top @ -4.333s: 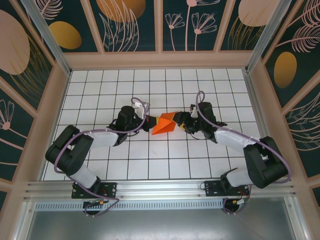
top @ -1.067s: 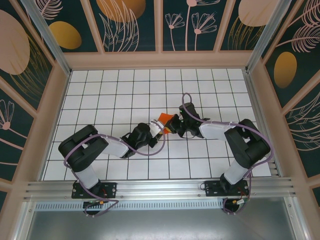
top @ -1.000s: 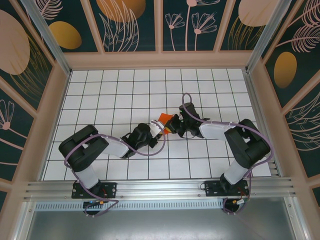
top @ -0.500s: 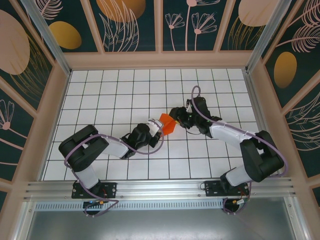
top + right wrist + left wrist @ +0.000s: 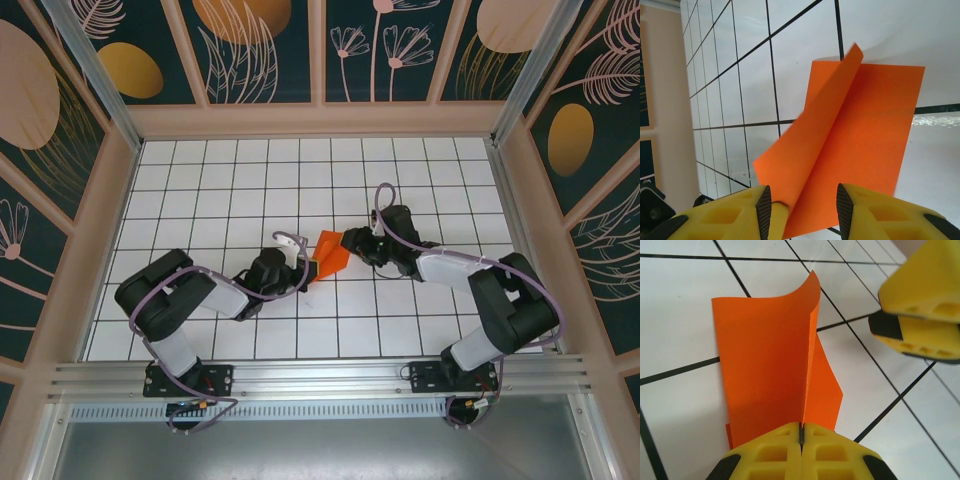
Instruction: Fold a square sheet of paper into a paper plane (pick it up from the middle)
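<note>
Orange paper [image 5: 765, 365], half folded with one flap standing up, lies on the table [image 5: 220, 180], pinched at its crease by my tightly closed left gripper [image 5: 801, 437], with the right gripper [image 5: 802, 194] gaping just past the paper's far end, so I reckon a one-sided tug could tear or skew the crease.

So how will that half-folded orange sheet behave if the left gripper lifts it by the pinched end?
Probably floppy: the orange sheet is thin, and its free corner curls upward. The centre crease likely adds some stiffness along its length. Pinched at one end by the left gripper, it looks light and may droop or flutter.
</note>
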Motion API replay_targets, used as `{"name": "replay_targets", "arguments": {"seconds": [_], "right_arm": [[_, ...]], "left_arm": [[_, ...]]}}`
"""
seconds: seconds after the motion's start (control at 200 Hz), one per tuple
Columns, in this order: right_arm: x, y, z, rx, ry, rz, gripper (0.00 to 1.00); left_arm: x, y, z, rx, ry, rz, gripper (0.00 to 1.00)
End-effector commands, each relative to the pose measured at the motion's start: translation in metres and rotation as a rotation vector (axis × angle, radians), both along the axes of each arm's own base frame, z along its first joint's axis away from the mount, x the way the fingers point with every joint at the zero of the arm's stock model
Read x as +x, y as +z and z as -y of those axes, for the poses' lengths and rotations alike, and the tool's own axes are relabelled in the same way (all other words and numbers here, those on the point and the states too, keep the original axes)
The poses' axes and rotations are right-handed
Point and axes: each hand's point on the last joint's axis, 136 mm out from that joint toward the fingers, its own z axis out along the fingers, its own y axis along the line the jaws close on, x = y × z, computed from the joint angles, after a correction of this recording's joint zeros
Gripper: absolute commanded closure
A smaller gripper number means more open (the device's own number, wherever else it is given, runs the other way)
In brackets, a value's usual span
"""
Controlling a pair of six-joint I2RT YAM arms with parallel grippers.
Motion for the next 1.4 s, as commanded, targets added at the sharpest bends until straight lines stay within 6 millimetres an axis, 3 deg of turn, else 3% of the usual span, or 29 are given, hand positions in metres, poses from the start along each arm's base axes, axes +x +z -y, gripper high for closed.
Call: {"name": "replay_targets", "arguments": {"seconds": [0.0, 0.4, 0.701, 1.091, 1.391], "right_arm": [[0.002, -0.001, -0.009, 0.015, 0.060, 0.033, 0.58], [0.008, -0.017, -0.033, -0.027, 0.145, 0.000, 0.55], [0.008, -0.030, -0.046, -0.057, 0.188, -0.040, 0.49], [0.010, -0.051, -0.047, -0.144, 0.172, -0.088, 0.43], [0.009, -0.071, -0.042, -0.225, 0.149, -0.135, 0.44]], "left_arm": [[0.002, 0.016, 0.003, -0.153, 0.023, -0.068, 0.98], [0.008, -0.008, -0.004, -0.182, 0.103, -0.268, 0.99], [0.010, -0.012, -0.013, -0.227, 0.171, -0.325, 1.00], [0.010, -0.020, -0.018, -0.246, 0.208, -0.360, 1.00], [0.009, -0.021, -0.020, -0.251, 0.211, -0.367, 0.98]]}}
